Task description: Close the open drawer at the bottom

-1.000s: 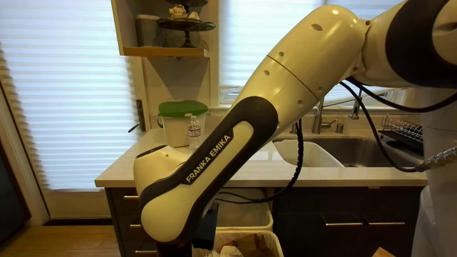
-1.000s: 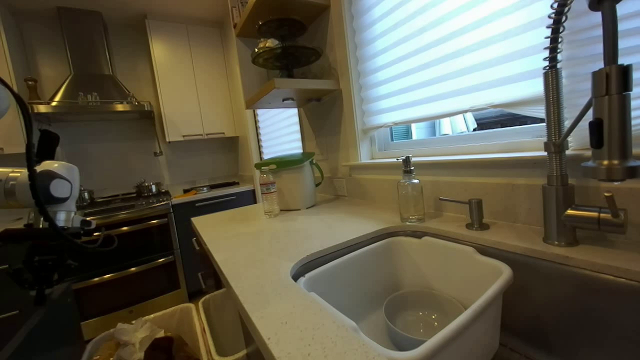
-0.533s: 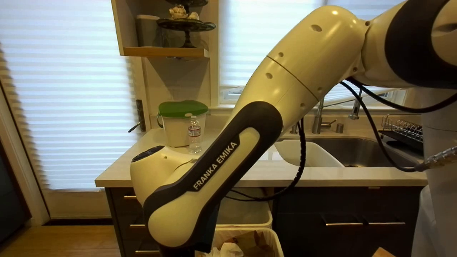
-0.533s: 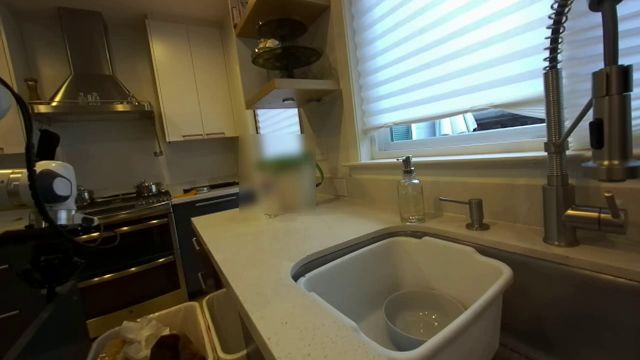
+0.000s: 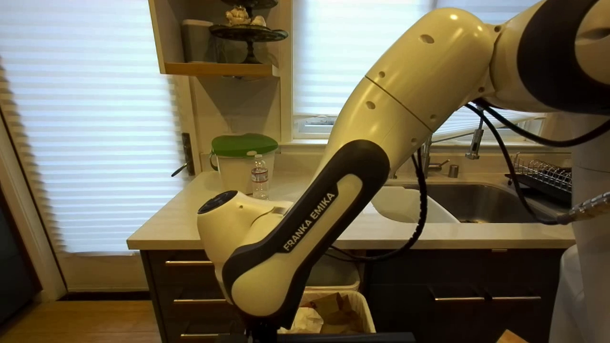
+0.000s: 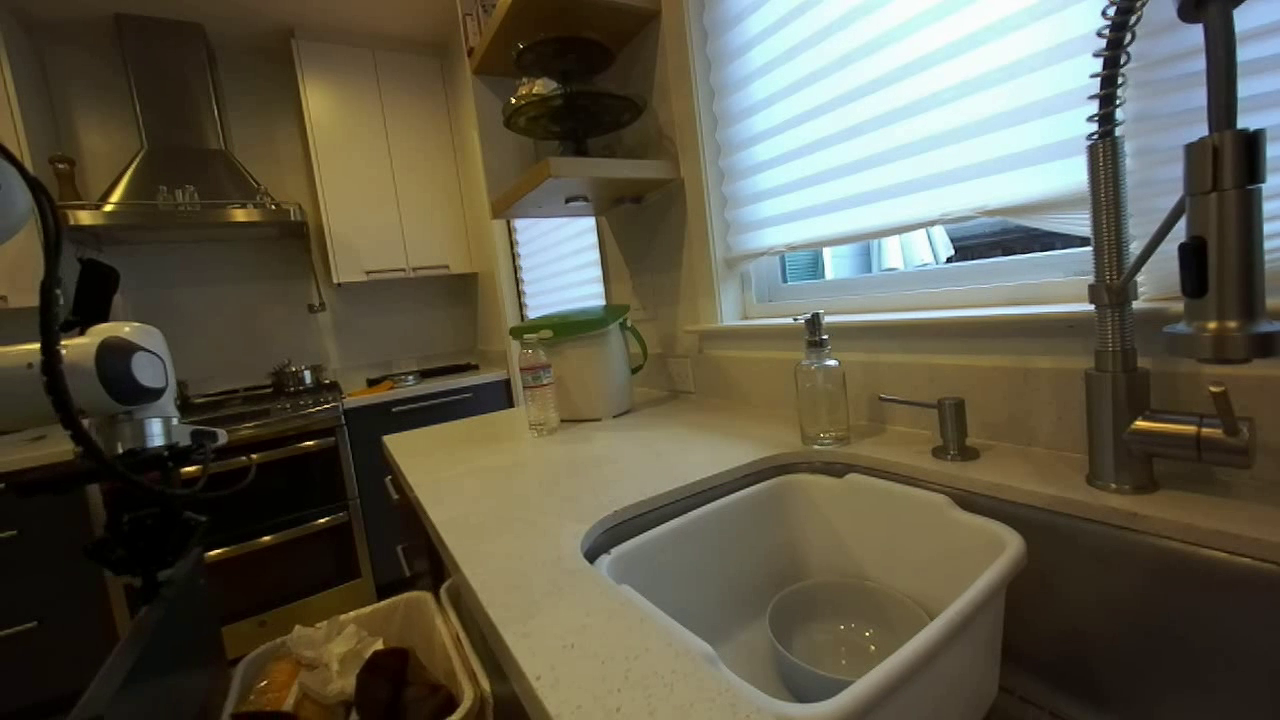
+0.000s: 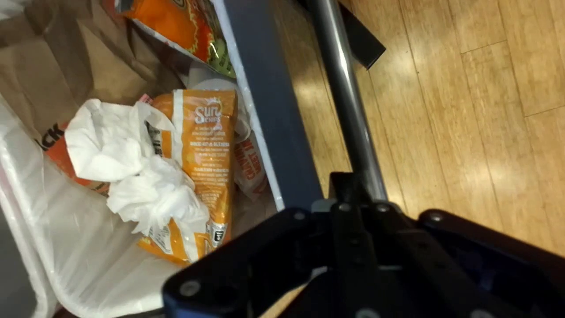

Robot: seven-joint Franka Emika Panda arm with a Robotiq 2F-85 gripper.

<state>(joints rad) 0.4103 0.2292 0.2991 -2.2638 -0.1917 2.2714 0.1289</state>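
Observation:
The pull-out drawer stands open below the counter. Its dark front panel shows in the wrist view (image 7: 278, 106) and in both exterior views (image 5: 352, 338) (image 6: 160, 640). A round bar handle (image 7: 348, 88) runs along the panel's outer side. The drawer holds a front bin (image 7: 88, 247) with a white liner and trash, and a back bin (image 5: 338, 276) partly hidden by the arm. My gripper (image 7: 353, 185) is at the handle, its fingers close together, tips between panel and bar. The bar is not between the tips. The gripper (image 6: 150, 560) is dark and unclear in an exterior view.
The counter (image 6: 500, 520) overhangs the bins. Shallow drawers (image 5: 190, 286) and a sink cabinet (image 5: 457, 276) flank the opening. A bottle (image 5: 260, 178) and a green-lidded pail (image 5: 243, 143) stand on the counter. An oven (image 6: 290, 540) stands behind the drawer. A dark object (image 7: 366, 44) lies over the floor.
The drawer and bins have moved inward toward the counter. The back bin is now more covered by the counter. The arm has moved along with the panel, to the right in both exterior views.

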